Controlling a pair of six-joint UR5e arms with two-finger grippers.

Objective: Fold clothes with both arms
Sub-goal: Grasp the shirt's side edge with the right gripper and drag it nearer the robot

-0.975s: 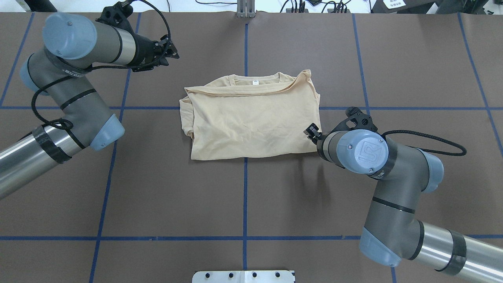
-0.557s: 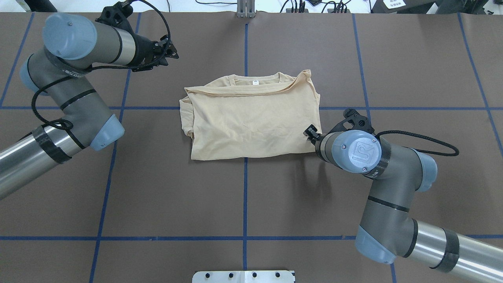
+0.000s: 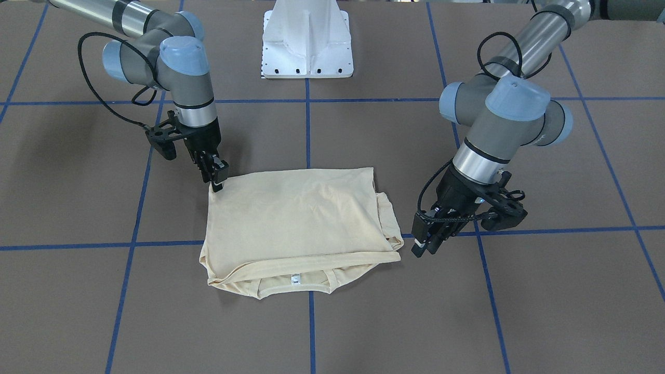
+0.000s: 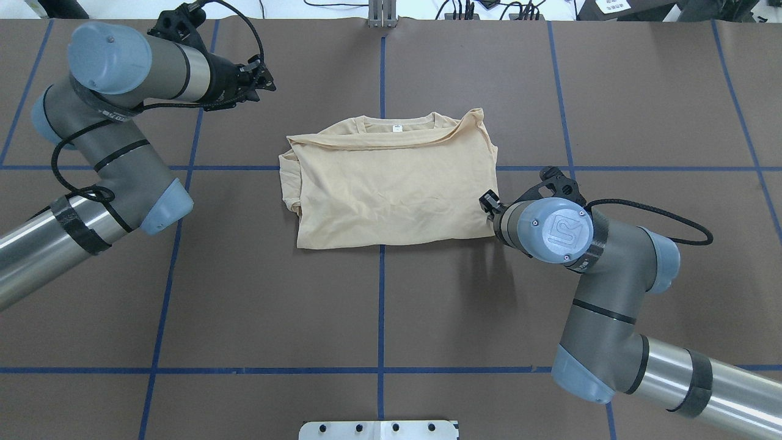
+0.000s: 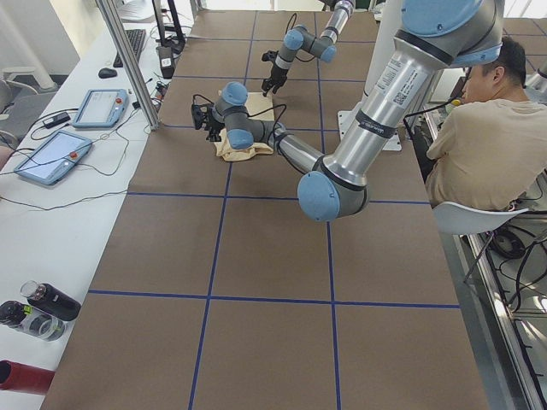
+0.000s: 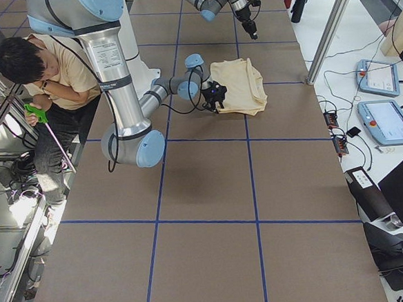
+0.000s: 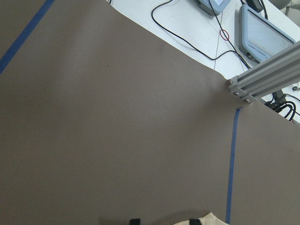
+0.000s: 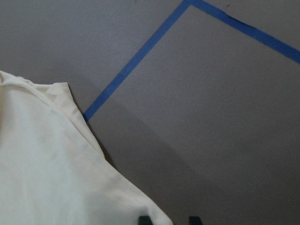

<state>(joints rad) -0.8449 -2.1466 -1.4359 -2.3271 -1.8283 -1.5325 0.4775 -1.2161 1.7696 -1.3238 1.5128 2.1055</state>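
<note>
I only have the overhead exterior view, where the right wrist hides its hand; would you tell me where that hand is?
Observer: The front-facing view shows the right hand pointing down at the T-shirt's corner, on the side facing the white base.
Operator: Thanks, is it closed on the fabric?
Observer: No; the right wrist view shows its fingertips apart, the fabric's corner beside one.
Operator: And the other one?
Observer: In its wrist view, the left hand has fingertips apart too.

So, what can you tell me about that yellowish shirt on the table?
The T-shirt is pale cream-yellow, thin and wrinkled, folded into a rough rectangle lying flat on the brown table. Its neckline, with a small white label, faces away from the robot's base. Tucked layers peek out along one side. The open right gripper is at one near corner.
</note>
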